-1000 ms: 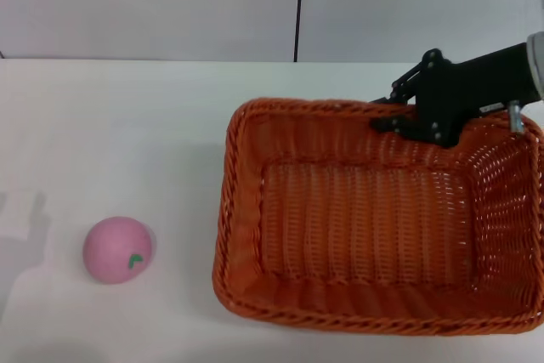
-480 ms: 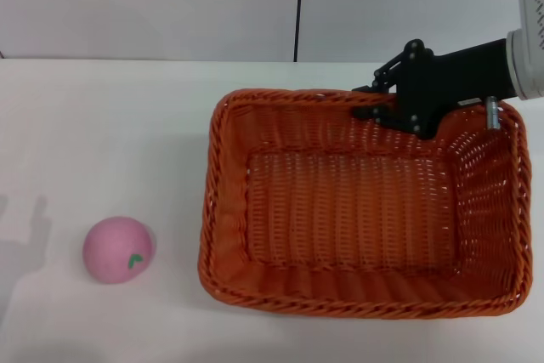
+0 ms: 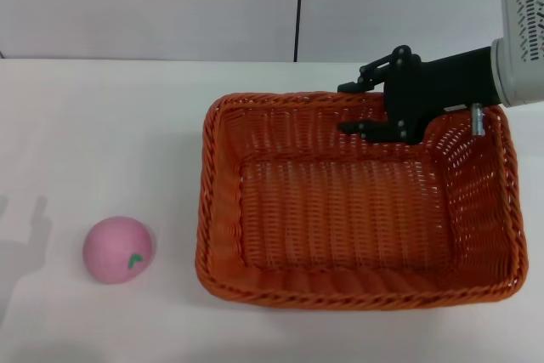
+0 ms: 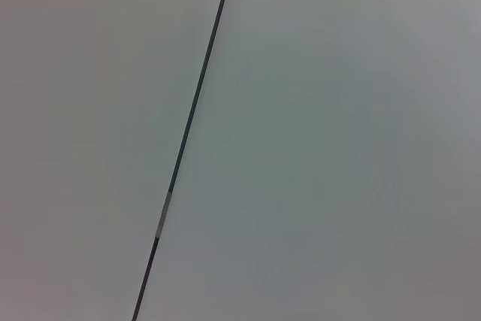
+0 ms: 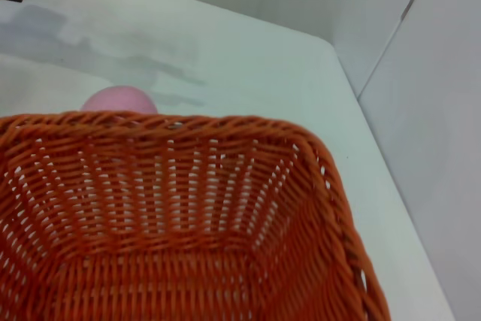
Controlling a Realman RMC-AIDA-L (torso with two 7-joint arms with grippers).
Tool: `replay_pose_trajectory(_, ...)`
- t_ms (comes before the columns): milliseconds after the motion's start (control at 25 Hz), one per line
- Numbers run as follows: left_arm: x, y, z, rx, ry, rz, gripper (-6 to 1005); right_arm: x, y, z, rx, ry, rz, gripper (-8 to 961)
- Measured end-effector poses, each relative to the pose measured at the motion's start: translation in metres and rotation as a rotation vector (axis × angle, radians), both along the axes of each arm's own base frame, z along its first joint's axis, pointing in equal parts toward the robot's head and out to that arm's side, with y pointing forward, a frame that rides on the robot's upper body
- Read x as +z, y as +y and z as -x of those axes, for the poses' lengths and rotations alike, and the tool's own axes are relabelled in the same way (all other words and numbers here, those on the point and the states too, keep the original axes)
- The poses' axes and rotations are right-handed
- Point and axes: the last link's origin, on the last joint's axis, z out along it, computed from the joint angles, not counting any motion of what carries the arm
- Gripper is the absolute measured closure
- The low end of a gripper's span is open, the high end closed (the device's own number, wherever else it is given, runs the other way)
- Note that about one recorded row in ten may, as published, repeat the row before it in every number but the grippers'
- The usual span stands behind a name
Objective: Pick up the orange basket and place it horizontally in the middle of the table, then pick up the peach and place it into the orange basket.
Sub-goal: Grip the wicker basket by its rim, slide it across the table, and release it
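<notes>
Fingers of the right gripper (image 3: 364, 108) straddled the far rim of the orange basket (image 3: 353, 201), apparently releasing it, on the table (image 3: 110, 125); the peach (image 3: 117, 249) lay well apart, to the left.

Orange woven basket (image 3: 357, 210), pink green-marked peach (image 3: 117, 249), white table (image 3: 110, 125), black hand (image 3: 361, 108).
</notes>
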Motion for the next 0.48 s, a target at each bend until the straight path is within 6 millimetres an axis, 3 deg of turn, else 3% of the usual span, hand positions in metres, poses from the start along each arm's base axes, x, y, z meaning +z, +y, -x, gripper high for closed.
replay_pose_trajectory(40,0.0,0.0,0.0,0.0,0.0,0.0,471,0.001,0.0,0.001,0.003,0.008,-0.009,772)
replay_pose_trajectory(160,0.0,0.0,0.0,-0.003,0.003,0.006,471,0.004,0.0,0.002,0.004,0.027,-0.028,531)
replay_pose_trajectory(360,0.001,-0.001,0.002,-0.044,0.023,0.075,471,0.025,-0.005,0.002,-0.011,0.161,-0.117,481)
replay_pose_trajectory(480,0.011,-0.005,0.004,-0.093,0.019,0.122,470,0.045,-0.017,-0.001,-0.042,0.335,-0.191,471)
